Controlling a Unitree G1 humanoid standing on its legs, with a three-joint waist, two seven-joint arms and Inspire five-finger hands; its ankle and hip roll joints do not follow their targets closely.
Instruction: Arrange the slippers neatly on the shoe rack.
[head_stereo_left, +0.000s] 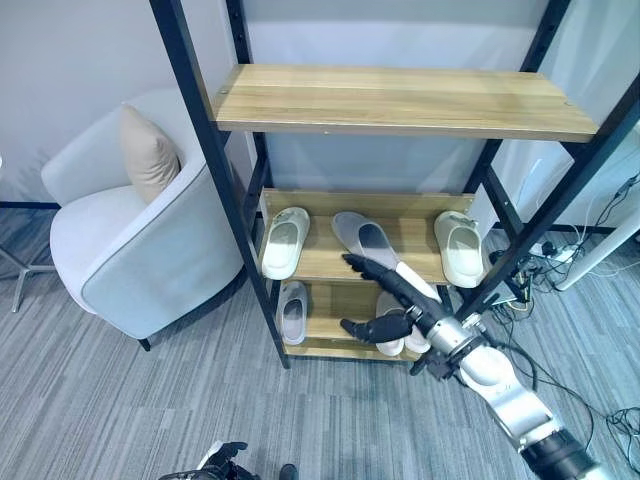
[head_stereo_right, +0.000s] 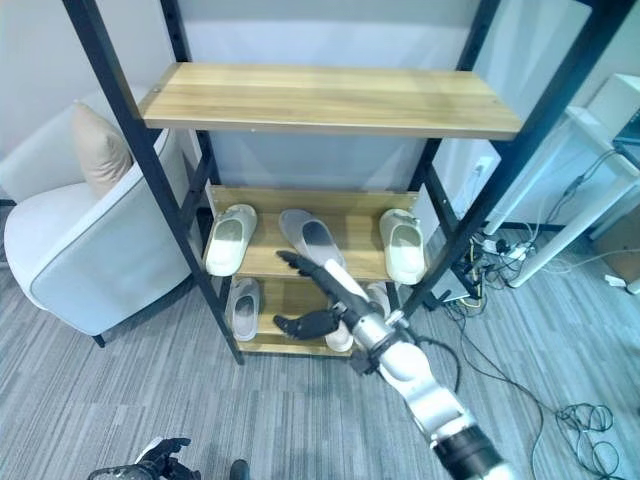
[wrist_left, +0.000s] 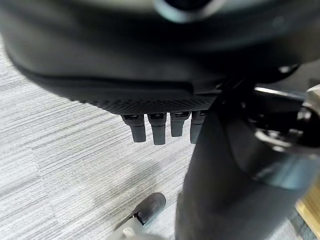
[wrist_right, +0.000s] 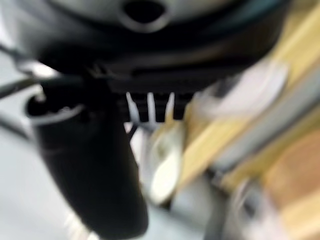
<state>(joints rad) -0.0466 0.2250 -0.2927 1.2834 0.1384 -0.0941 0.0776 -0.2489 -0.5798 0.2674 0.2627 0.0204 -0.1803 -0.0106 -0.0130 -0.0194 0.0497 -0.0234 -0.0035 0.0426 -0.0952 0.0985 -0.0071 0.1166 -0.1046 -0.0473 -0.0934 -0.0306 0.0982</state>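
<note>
armchair (head_stereo_left: 140, 240): white, on the grey floor (head_stereo_left: 120, 400) left of the rack, beige cushion (head_stereo_left: 147, 152) leaning on its backrest
shoe rack (head_stereo_left: 215, 170): black metal frame, three wooden shelves
top shelf (head_stereo_left: 400, 100): bare wood
middle shelf (head_stereo_left: 320, 262): three slippers in a row
left slipper (head_stereo_left: 284, 241): white, upright, toe toward the back wall, at the shelf's left end
middle slipper (head_stereo_left: 364, 240): upright, grey inside, lying at a slant, heel end reaching over the front edge of the shelf
right slipper (head_stereo_left: 461, 247): white, upright, toe toward the back, at the shelf's right end
bottom shelf (head_stereo_left: 330, 325): one grey-white slipper (head_stereo_left: 292, 311) at the left end; two more pale slippers (head_stereo_left: 392, 322) further right, partly hidden behind the right hand
right robot hand (head_stereo_left: 385, 300): in front of the rack between the middle and bottom shelves, fingers (head_stereo_left: 365, 268) stretched out straight in front of the slanted middle slipper, not touching it; thumb (head_stereo_left: 362, 328) spread apart below, not closed on anything; open-handed
left robot hand (wrist_left: 160, 125): low, over the grey floor, well away from the rack; short fingertips stick out in a row, holds nothing; whether they are straight or curled, I cannot tell
cables (head_stereo_left: 600, 250): loose on the floor right of the rack
</note>
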